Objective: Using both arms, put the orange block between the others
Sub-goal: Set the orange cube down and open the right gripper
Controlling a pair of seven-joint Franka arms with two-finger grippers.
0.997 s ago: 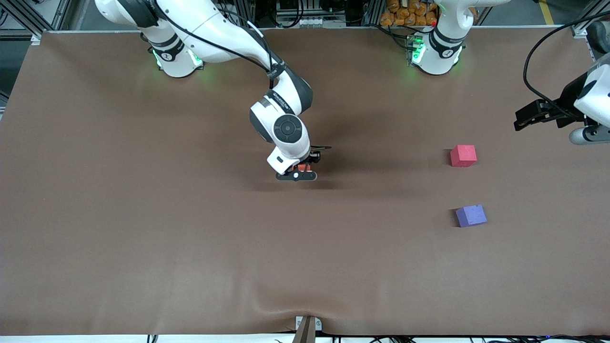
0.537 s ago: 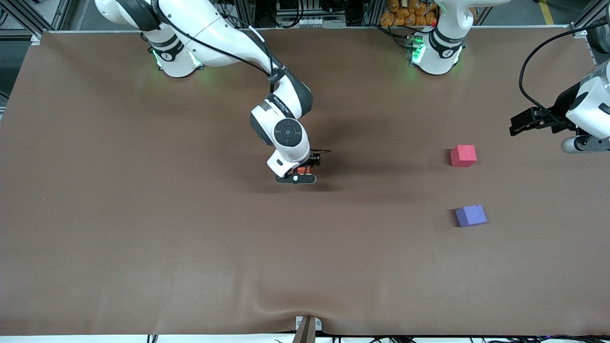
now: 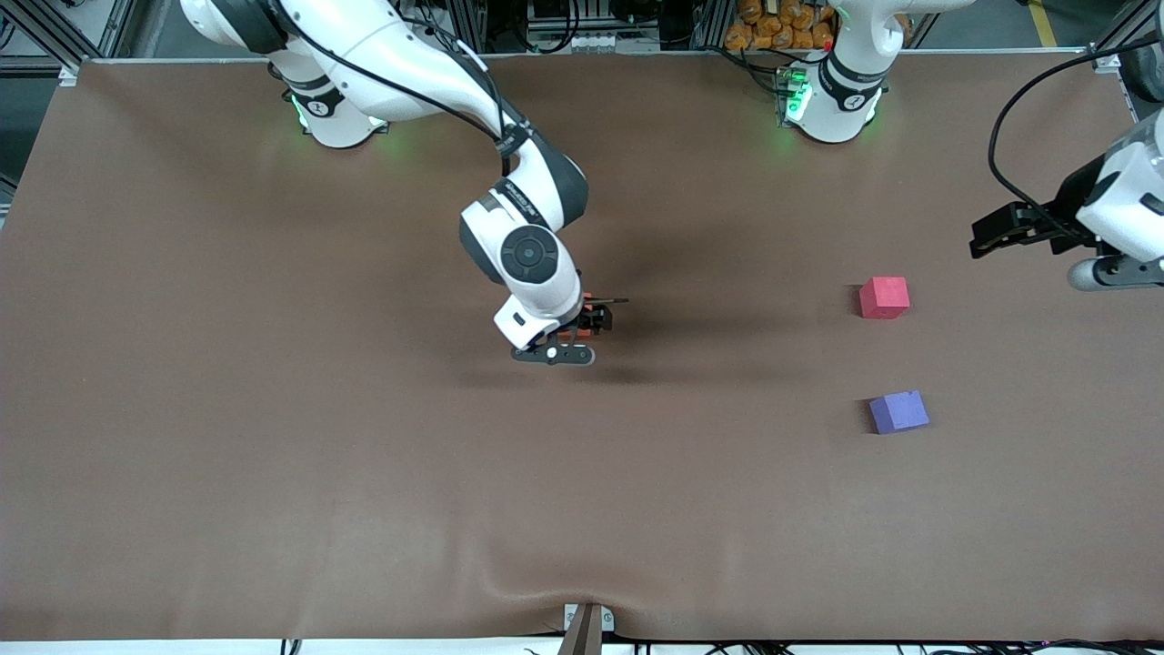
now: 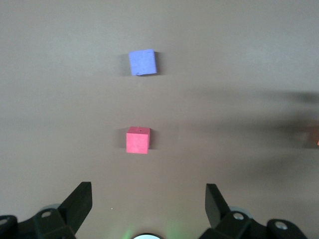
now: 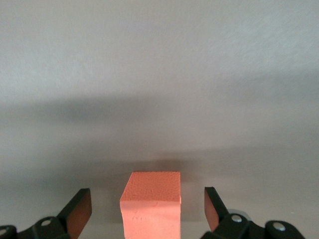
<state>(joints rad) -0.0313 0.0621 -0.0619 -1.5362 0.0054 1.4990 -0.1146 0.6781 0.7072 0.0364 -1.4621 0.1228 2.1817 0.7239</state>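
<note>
Front view: right gripper [image 3: 571,338] low at mid-table, fingers spread either side of orange block [image 5: 150,203], not touching. Left gripper [image 4: 148,204] spread, raised near red cube [image 3: 884,297] and purple cube [image 3: 898,411].

orange block [image 5: 151,205]: matte, foam-like, fine pebbled grain on its faces, edges a bit soft. red-pink cube [image 4: 137,140] and purple-blue cube [image 4: 142,62]: same dull foam look, no shine. surface [image 3: 273,437]: brown matte sheet, cloth- or mat-like, one wrinkle at the camera-side edge. arms [image 3: 382,45]: glossy white plastic shells, black bands. right pincer [image 5: 148,208] and left pincer [image 4: 148,201]: matte black plastic fingers.
</note>
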